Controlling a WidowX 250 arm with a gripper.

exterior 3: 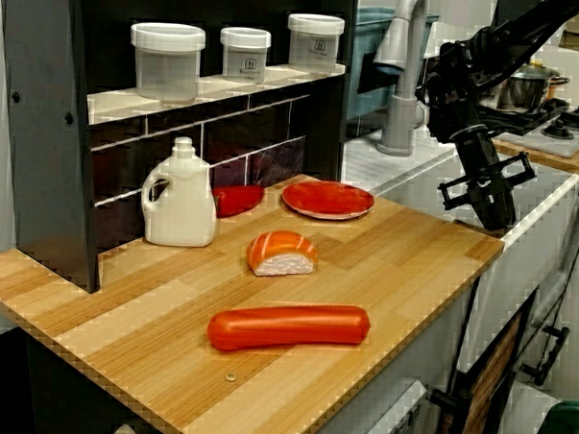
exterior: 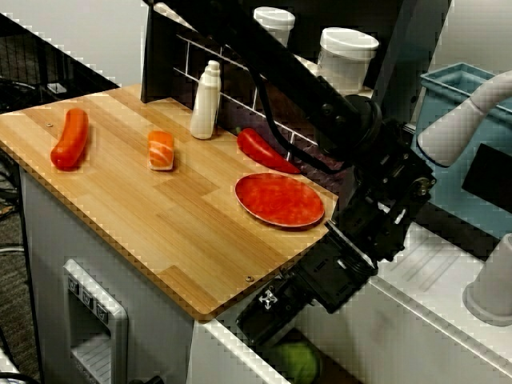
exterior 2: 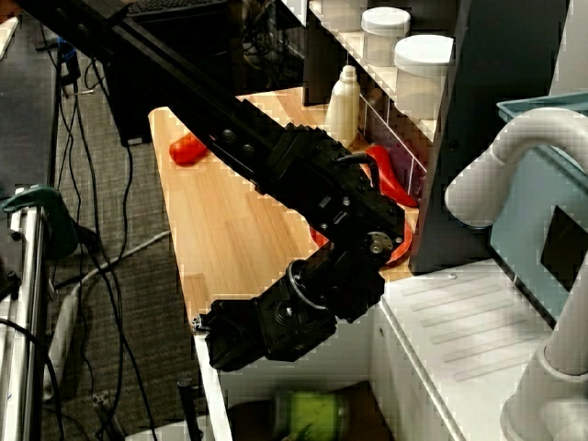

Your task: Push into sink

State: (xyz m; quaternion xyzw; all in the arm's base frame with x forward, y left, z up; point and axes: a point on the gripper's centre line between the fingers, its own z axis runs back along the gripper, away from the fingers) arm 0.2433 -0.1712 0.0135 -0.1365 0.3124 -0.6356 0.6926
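The sink (exterior: pixel 240 356) lies at the counter's 5 o'clock edge, its white rim showing; a green round object (exterior: pixel 294 362) rests on its floor. The gripper (exterior: pixel 260 308) reaches down into the basin just above that object; its jaws are nearly closed. At 11 o'clock from it sit the red plate (exterior: pixel 279 198), red pepper (exterior: pixel 264 150), salmon sushi (exterior: pixel 161 150), white bottle (exterior: pixel 206 101) and sausage (exterior: pixel 70 138).

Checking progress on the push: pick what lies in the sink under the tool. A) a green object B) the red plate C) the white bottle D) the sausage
A: a green object sits down in the sink just below the tool, while the plate, sausage and bottle are all on the wooden counter.
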